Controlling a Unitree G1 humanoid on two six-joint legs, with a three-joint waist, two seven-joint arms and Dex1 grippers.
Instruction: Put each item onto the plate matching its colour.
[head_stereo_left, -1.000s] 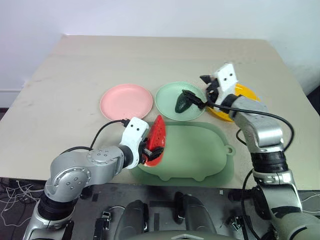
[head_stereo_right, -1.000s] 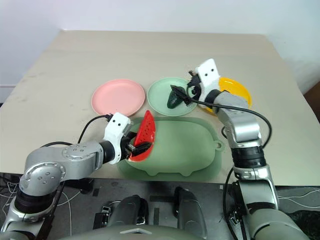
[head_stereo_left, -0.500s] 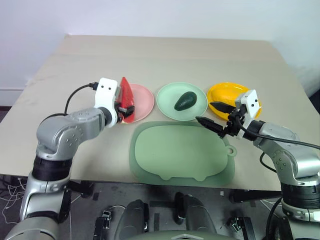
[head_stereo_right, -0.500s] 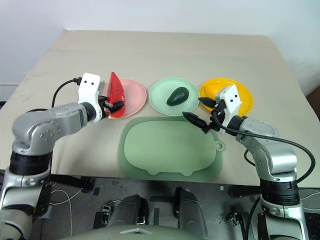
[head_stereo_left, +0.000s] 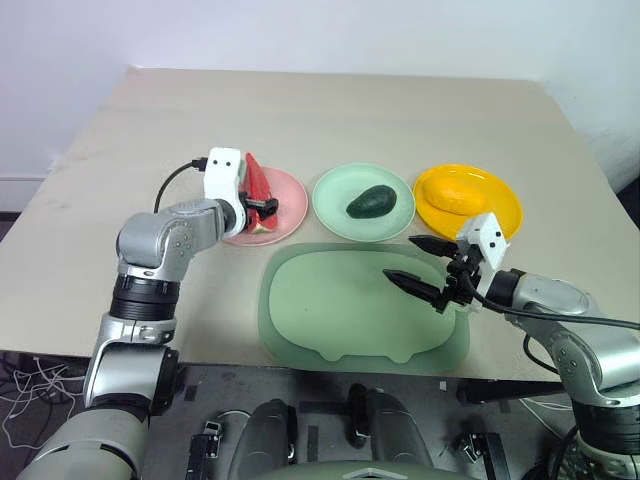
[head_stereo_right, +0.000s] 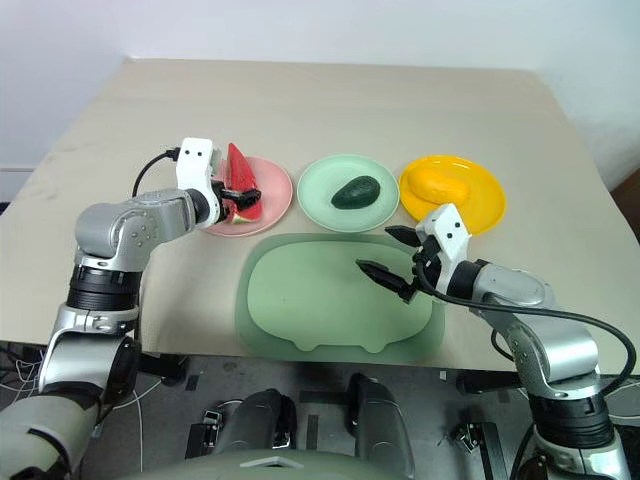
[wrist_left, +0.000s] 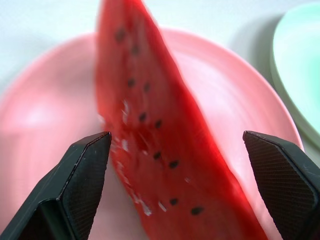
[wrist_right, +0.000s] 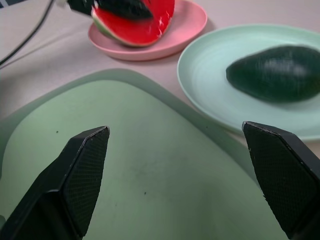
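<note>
The red watermelon wedge (head_stereo_left: 256, 178) leans on the pink plate (head_stereo_left: 292, 192). My left gripper (head_stereo_left: 258, 207) is open around it, one finger (wrist_left: 82, 170) on each side of the wedge (wrist_left: 150, 130). On the mint green plate (head_stereo_left: 335, 205) lies the dark avocado (head_stereo_left: 372, 201). The mango (head_stereo_left: 455, 196) rests on the yellow-orange plate (head_stereo_left: 498, 205). My right gripper (head_stereo_left: 412, 263) hovers open over the right part of the large green tray, with nothing between its fingers (wrist_right: 82, 165).
The large green tray (head_stereo_left: 340, 310) with a tab lies bare at the table's near edge, in front of the three plates. The beige table stretches wide behind the plates and to the left.
My left gripper carried the watermelon from the tray to the pink plate and opened. My right gripper drew back from the avocado's plate to above the tray.
</note>
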